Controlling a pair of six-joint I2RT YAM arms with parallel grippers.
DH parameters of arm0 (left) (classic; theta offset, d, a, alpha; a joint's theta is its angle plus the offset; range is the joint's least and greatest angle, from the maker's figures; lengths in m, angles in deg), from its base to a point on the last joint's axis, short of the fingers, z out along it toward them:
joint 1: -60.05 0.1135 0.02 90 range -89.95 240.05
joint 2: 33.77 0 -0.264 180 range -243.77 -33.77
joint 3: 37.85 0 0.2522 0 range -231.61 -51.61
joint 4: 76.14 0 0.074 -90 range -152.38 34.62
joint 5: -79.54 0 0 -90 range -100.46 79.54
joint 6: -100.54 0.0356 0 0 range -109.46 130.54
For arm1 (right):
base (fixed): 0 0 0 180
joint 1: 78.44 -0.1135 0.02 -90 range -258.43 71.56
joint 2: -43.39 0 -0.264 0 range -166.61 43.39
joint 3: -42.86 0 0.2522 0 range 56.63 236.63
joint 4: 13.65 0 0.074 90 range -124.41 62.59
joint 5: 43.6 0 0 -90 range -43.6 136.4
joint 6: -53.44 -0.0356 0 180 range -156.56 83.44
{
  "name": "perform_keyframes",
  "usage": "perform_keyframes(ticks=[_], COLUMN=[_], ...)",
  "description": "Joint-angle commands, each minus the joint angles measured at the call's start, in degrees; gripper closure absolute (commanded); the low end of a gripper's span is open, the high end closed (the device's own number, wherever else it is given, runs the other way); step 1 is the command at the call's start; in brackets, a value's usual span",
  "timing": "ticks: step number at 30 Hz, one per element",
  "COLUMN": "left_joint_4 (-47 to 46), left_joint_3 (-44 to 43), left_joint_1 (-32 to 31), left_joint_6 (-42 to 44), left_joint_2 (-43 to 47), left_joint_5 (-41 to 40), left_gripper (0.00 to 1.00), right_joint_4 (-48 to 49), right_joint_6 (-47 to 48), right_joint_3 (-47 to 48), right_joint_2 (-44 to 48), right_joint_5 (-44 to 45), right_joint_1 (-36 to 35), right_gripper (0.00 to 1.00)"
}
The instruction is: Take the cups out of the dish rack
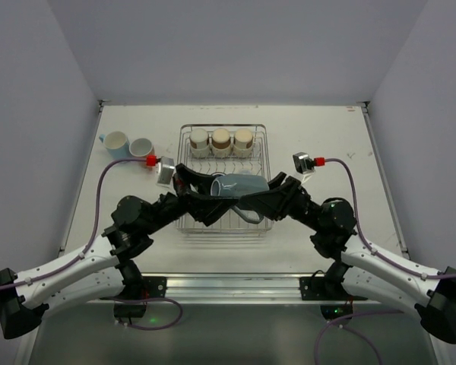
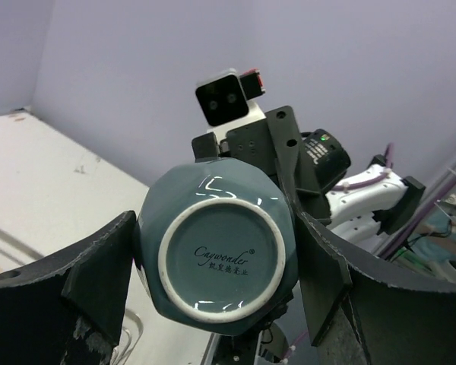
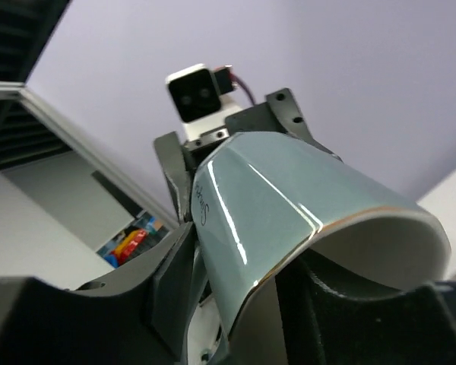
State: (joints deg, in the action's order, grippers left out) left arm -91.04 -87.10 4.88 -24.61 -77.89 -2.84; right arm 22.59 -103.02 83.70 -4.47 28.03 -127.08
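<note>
A grey-green cup [image 1: 239,185] hangs on its side above the silver wire dish rack [image 1: 184,144], held between both grippers. My left gripper [image 1: 211,187] grips its base end; in the left wrist view the cup's bottom [image 2: 220,258] sits between both fingers [image 2: 99,262]. My right gripper [image 1: 270,192] pinches the cup's wall [image 3: 289,198] at the rim, with one finger inside the mouth and one outside. Three cream and tan cups [image 1: 221,140] stand in a row at the back of the rack.
Two light blue cups [image 1: 116,144] [image 1: 141,147] stand on the table left of the rack. The white table [image 1: 327,137] extends right of the rack. Both arms cross over the rack's front half.
</note>
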Motion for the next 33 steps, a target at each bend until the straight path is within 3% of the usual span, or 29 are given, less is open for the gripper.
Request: perform_keyframes(ticks=[1,2,4,5,9,17,19,21,22,24,25,27,33], left_joint_4=[-10.97,-11.06,-10.71,-10.01,-5.02,13.95,20.19,32.83,36.80,46.39,49.12,54.32,56.79], left_joint_3=[-3.80,-3.72,-3.45,-3.10,-3.80,-9.24,-12.92,-15.83,-18.02,-19.18,-19.44,-19.10,-14.97], left_joint_1=[-0.37,-0.37,-0.37,-0.37,-0.37,-0.37,-0.37,-0.37,-0.37,-0.37,-0.37,-0.37,-0.37], left_joint_6=[-2.11,-2.28,-2.37,-2.11,0.69,9.92,11.86,14.57,15.46,16.78,17.05,17.58,19.25], left_joint_2=[-1.32,-1.32,-0.80,-0.18,2.10,6.41,6.07,4.23,3.52,1.76,1.32,0.09,-2.28], left_joint_5=[4.95,5.13,4.69,3.99,1.97,-7.17,-12.61,-16.83,-21.11,-27.35,-29.22,-34.30,-42.67], left_gripper=[0.64,0.46,0.32,0.19,0.00,0.00,0.00,0.00,0.00,0.00,0.00,0.00,0.00], right_joint_4=[16.17,17.84,18.21,18.21,17.68,7.76,-0.74,-12.40,-28.56,-47.86,-52.24,-57.45,-71.33], right_joint_6=[-3.76,-4.38,-4.73,-4.65,-4.03,-4.39,-3.34,3.84,11.97,21.23,28.24,33.65,42.89], right_joint_3=[2.20,2.37,2.73,2.46,1.50,2.63,4.12,9.21,12.10,21.15,23.62,28.55,41.73], right_joint_2=[-1.62,-1.71,-1.54,-1.10,0.22,2.94,3.55,4.70,4.79,2.87,1.72,-3.00,-18.92], right_joint_5=[-6.24,-6.50,-6.68,-6.24,-5.45,-8.69,-10.19,-10.20,-8.37,2.59,6.99,17.72,23.71], right_joint_1=[-0.49,-0.49,-0.49,-0.49,0.04,8.72,11.63,15.93,17.17,19.28,19.90,22.35,32.29], right_gripper=[0.58,0.67,0.76,0.88,1.00,1.00,1.00,1.00,1.00,1.00,1.00,1.00,1.00])
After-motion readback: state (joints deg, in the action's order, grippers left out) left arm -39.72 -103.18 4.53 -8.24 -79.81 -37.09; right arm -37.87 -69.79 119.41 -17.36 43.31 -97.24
